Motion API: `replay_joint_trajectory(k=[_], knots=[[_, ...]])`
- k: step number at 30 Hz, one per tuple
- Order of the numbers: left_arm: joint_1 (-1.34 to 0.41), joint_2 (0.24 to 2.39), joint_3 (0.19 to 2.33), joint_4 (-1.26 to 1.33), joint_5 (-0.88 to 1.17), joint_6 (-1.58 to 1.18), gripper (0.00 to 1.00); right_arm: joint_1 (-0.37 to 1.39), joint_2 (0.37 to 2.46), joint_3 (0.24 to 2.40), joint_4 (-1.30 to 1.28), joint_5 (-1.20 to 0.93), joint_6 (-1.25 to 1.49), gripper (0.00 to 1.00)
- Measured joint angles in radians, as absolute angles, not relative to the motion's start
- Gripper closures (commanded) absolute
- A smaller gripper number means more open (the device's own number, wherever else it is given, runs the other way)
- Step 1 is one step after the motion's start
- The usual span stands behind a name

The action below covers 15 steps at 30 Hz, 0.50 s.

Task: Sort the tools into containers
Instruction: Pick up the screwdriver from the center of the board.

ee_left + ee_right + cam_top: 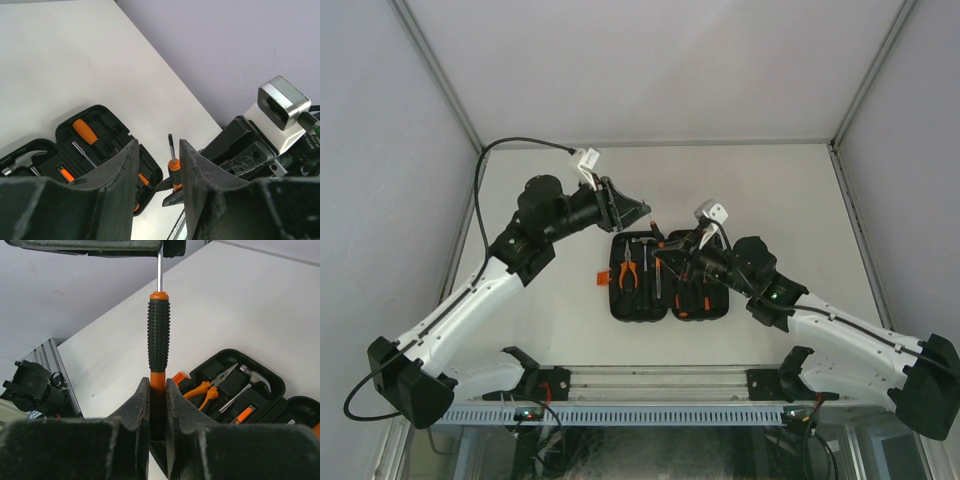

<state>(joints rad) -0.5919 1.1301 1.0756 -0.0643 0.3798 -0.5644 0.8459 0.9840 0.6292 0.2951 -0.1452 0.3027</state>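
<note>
My right gripper (158, 382) is shut on the orange lower end of a screwdriver (158, 335) with a black knurled handle, and holds it upright above the table. The left gripper (157, 145) is open. Its fingers stand on either side of the same screwdriver (173, 165), which is close to the right-hand finger (197, 165), with a gap to the other finger. The open black case (617, 312) lies flat between the arms. In it are orange-handled pliers (207, 390), a hammer (247, 377) and another orange-handled screwdriver (85, 131).
The case's orange latch (603, 279) sticks out on its left side. White enclosure walls stand close around the table (770, 190). A metal rail (650, 375) runs along the near edge between the arm bases.
</note>
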Motion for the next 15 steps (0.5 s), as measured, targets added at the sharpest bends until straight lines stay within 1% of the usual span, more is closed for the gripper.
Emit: replay_joint_trajectory(k=[3,5,10,12,13,15], knots=[[-0.592,1.135,1.076,-0.053,0.397,-0.571,0.63,0.846,1.003,0.647,0.293,-0.156,0.313,1.0],[-0.592,1.136,1.076,-0.042,0.404,-0.577,0.69,0.846,1.017,0.657,0.292,-0.163,0.318,1.0],[-0.592,1.141,1.076,-0.029,0.418,-0.591,0.92,0.846,1.031,0.664,0.288,-0.17,0.331,1.0],[-0.591,1.144,1.076,-0.027,0.419,-0.594,0.99,0.846,1.031,0.664,0.289,-0.171,0.333,0.96],[-0.591,1.145,1.076,-0.025,0.421,-0.597,1.0,0.846,1.031,0.664,0.289,-0.17,0.333,0.92],[-0.591,1.146,1.076,-0.023,0.424,-0.604,1.0,0.846,1.031,0.664,0.288,-0.168,0.333,0.82]])
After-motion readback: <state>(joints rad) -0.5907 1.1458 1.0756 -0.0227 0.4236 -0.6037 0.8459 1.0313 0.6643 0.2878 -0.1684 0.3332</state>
